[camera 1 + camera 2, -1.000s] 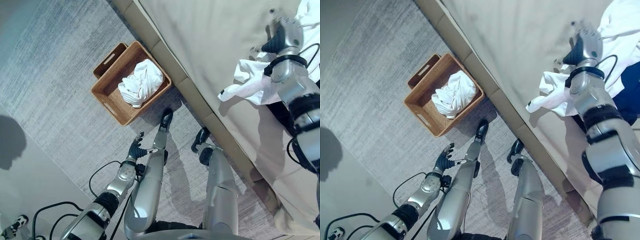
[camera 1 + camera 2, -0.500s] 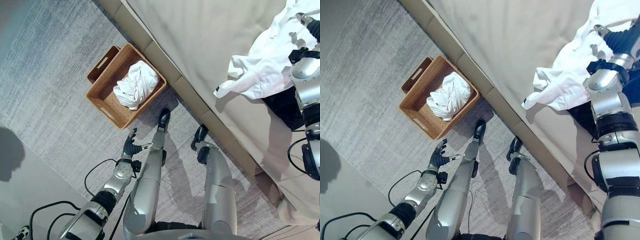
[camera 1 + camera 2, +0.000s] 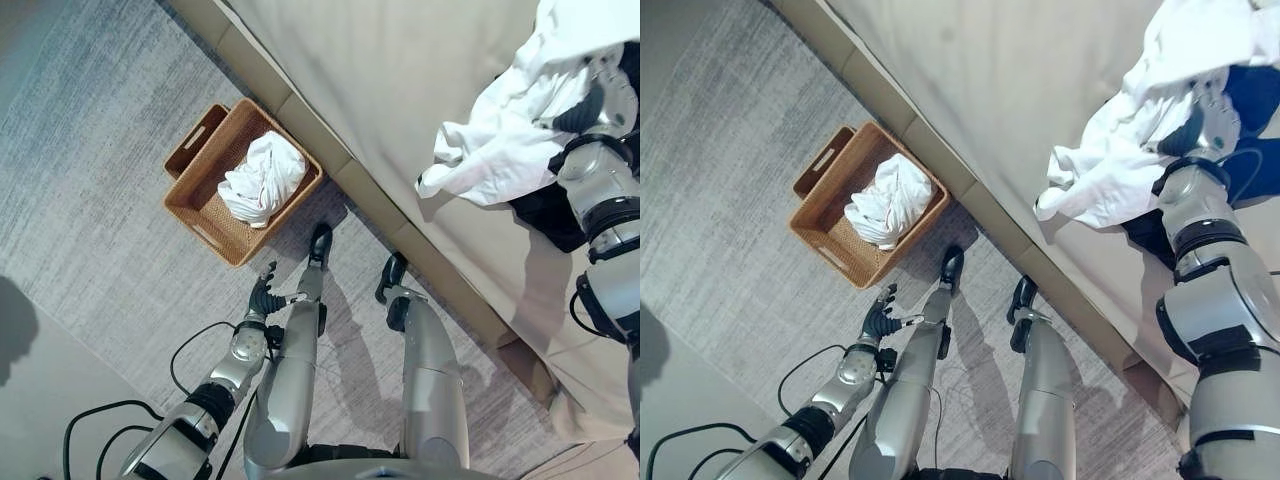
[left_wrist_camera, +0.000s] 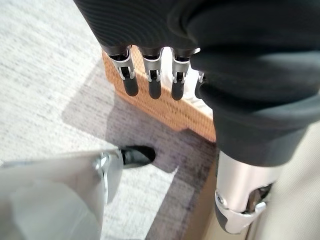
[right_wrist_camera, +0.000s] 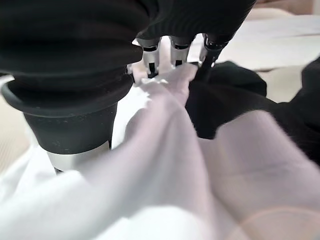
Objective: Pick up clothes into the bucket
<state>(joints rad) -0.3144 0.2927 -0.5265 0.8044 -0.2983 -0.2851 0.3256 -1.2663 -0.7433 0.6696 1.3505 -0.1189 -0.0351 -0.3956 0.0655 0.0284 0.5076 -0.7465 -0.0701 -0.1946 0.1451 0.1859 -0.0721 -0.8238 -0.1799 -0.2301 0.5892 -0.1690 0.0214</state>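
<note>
One white garment (image 3: 262, 178) lying in basket (image 3: 200, 205). Right hand (image 3: 600, 95) working into white shirt (image 3: 510, 140) on bed (image 3: 400, 90); fingers (image 5: 150, 62) seemingly buried, grip unclear. Left hand (image 3: 263, 298) hanging low, fingers relaxed apart.

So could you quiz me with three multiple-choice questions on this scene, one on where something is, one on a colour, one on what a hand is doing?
1. Where does the woven basket stand?
A. on the bed
B. on the floor beside the bed
C. in the robot's left hand

2. What colour is the garment in the basket?
A. white
B. red
C. green

3. What is the left hand holding?
A. a shirt
B. the basket's handle
C. nothing

Answers: 1 B, the basket sits on the grey carpet by the bed. 2 A, the crumpled cloth is white. 3 C, its fingers hang straight over the floor.
</note>
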